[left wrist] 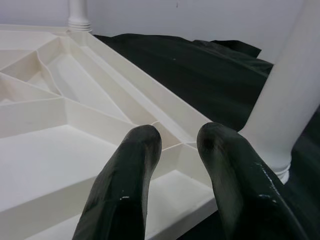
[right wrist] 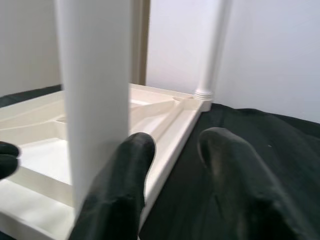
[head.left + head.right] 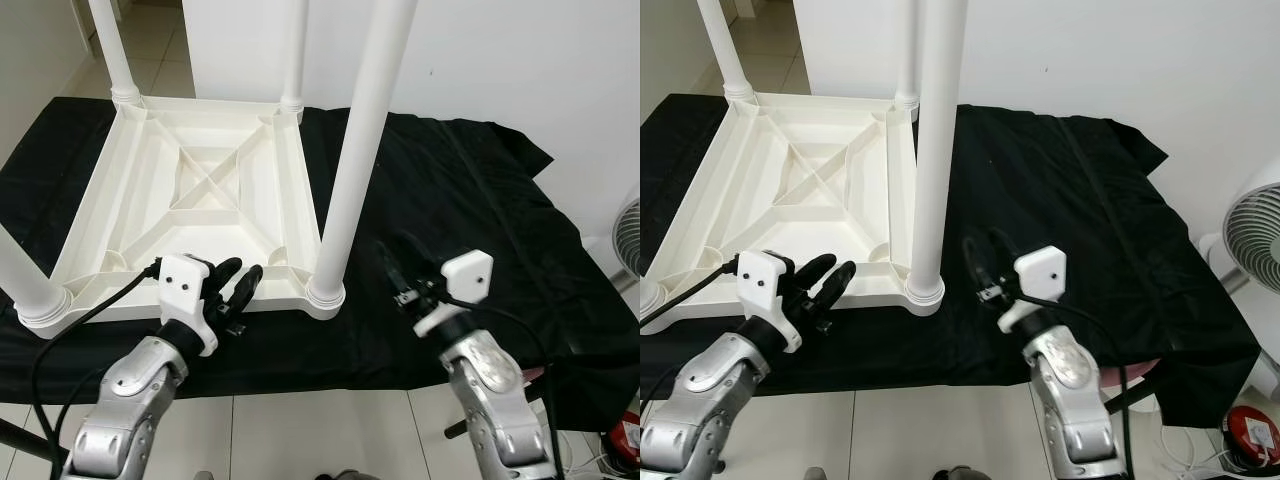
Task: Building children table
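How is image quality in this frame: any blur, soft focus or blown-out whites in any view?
Left eye view: sharp except for the blurred right hand fingers, evenly lit; the white table top keeps its rib detail. Right wrist view: the near table leg is soft and featureless, and the right hand fingers are blurred. Left wrist view: the left hand fingers are fairly crisp with small glints, and the black cloth is dark.
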`<state>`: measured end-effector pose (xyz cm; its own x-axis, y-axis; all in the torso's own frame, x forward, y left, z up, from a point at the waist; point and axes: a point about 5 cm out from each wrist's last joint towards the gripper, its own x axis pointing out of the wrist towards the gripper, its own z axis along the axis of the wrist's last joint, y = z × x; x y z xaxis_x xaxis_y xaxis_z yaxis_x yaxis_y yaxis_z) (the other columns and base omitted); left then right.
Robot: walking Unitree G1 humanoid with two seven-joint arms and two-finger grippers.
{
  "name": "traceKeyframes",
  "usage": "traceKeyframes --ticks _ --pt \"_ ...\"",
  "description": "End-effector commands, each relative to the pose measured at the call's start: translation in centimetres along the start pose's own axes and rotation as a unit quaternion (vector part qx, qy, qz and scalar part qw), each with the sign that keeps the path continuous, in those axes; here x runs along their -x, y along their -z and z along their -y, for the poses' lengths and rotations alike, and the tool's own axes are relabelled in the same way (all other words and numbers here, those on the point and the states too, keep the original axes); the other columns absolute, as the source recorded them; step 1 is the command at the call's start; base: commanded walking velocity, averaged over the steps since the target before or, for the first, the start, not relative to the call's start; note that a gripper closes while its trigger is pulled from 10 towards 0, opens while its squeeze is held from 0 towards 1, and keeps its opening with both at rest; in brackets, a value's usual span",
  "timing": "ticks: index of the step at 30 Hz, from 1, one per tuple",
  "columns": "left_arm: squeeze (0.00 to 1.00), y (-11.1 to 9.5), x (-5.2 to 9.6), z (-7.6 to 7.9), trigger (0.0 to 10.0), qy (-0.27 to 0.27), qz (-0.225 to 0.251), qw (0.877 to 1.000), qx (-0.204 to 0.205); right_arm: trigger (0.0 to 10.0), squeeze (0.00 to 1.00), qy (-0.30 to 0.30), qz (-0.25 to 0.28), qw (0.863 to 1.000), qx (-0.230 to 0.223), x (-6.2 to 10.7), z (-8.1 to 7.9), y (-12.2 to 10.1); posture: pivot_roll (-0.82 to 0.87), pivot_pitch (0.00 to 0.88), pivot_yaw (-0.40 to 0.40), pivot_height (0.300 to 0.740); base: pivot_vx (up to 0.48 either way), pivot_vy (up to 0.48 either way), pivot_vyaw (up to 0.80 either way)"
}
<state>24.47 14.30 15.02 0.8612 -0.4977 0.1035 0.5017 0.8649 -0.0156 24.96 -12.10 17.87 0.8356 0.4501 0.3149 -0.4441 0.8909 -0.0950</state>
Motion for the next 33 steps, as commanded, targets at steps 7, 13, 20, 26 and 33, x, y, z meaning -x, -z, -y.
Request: traceKeyframes --ticks 7,13,20,26,33 --pt "0.0 -1.7 -0.3 -0.8 10.0 -0.083 0.034 0.996 -0.024 10.0 1.0 -0.046 0.005 0.999 -0.025 0.3 -0.4 -0.8 0.04 0.017 -0.078 0.74 0.0 0.0 0.0" --pt "0.0 -2.1 -0.2 -1.6 10.0 -0.104 0.033 0.994 -0.03 10.0 1.0 -0.051 -0.002 0.998 -0.021 0.4 -0.2 -0.9 0.04 0.029 -0.073 0.74 0.0 0.0 0.0" --pt "0.0 -1.5 -0.5 -1.8 10.0 -0.152 0.017 0.988 -0.02 10.0 0.0 -0.051 -0.006 0.999 -0.019 -0.7 -0.5 -1.3 0.04 0.038 -0.073 0.74 0.0 0.0 0.0" --pt "0.0 -1.5 -0.9 -1.1 10.0 -0.158 0.024 0.987 -0.023 10.0 0.0 -0.047 0.005 0.998 -0.046 -2.2 -1.3 -1.9 0.05 0.037 -0.089 0.74 0.0 0.0 0.0" --pt "0.0 -1.8 -1.1 -1.2 10.0 -0.164 0.03 0.986 -0.021 10.0 0.0 -0.055 0.009 0.997 -0.053 -2.8 -2.0 -2.0 0.06 0.038 -0.095 0.74 0.0 0.0 0.0"
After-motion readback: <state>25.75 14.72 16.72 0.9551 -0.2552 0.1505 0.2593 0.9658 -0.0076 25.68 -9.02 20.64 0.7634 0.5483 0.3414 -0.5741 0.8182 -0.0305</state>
